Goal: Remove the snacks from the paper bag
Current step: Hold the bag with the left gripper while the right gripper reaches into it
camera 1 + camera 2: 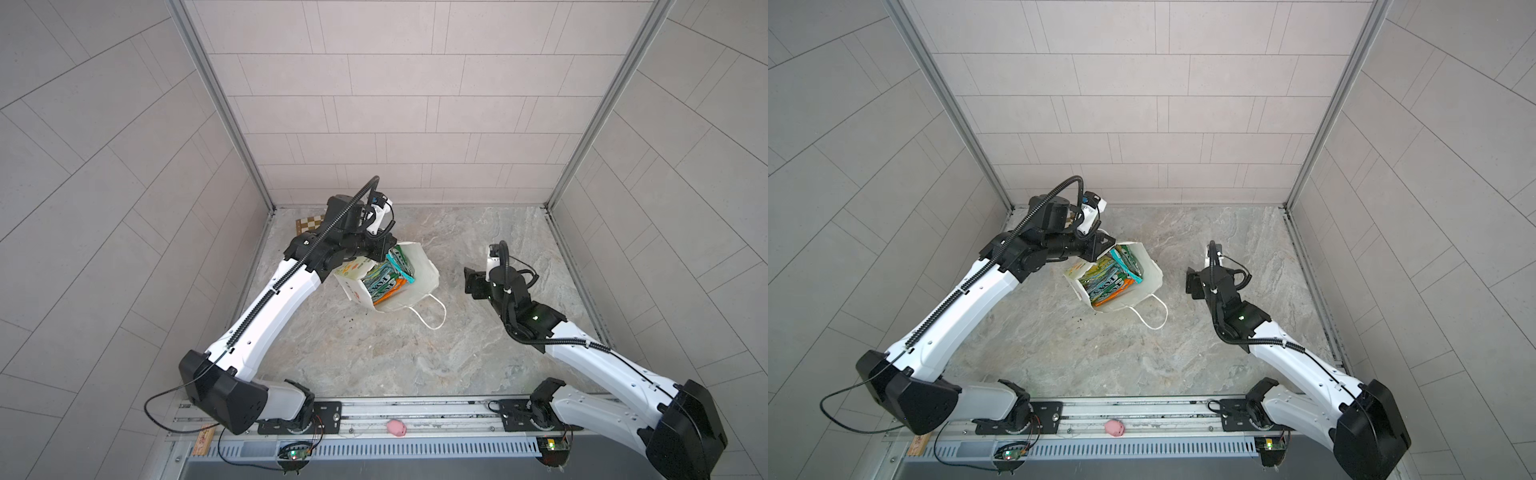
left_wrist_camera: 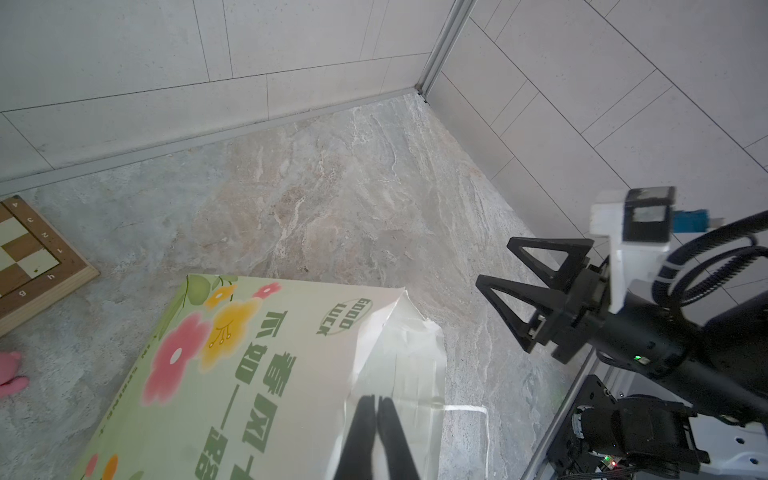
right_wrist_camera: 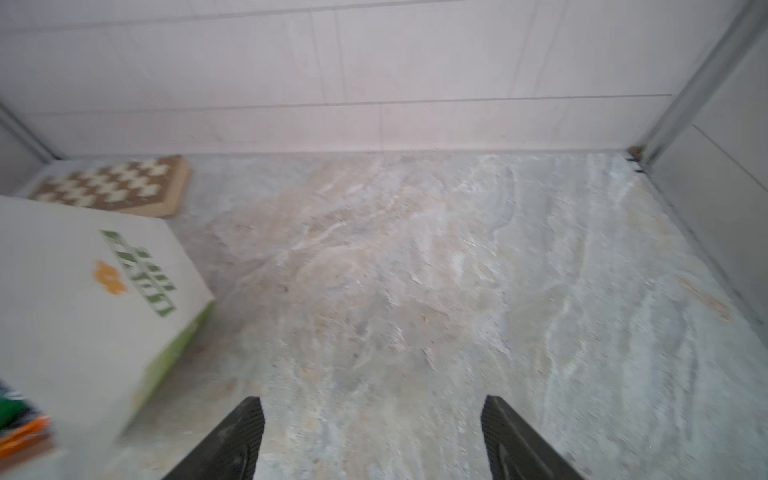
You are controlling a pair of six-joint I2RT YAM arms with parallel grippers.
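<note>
— Left wrist view is showing the left gripper (image 2: 376,405) with its fingers (image 2: 361,428) pressing flat together, no gap between them, pinching the white rim of the paper bag (image 2: 232,374).
— Where is that sitting in a top view?
— It is reaching over the bag's far-left rim. The paper bag (image 1: 428,270) is leaning on the table (image 1: 374,353) a little left of the middle, its mouth gaping upward and one cord handle trailing toward the near side.
— And the snacks?
— The snacks (image 1: 386,282) are lying packed inside the bag, with teal, yellow-green and orange edges showing.
— What is the right gripper doing?
— The right gripper (image 3: 372,400) is hanging above bare table to the right of the bag, apart from it, jaws standing wide and holding nothing.
</note>
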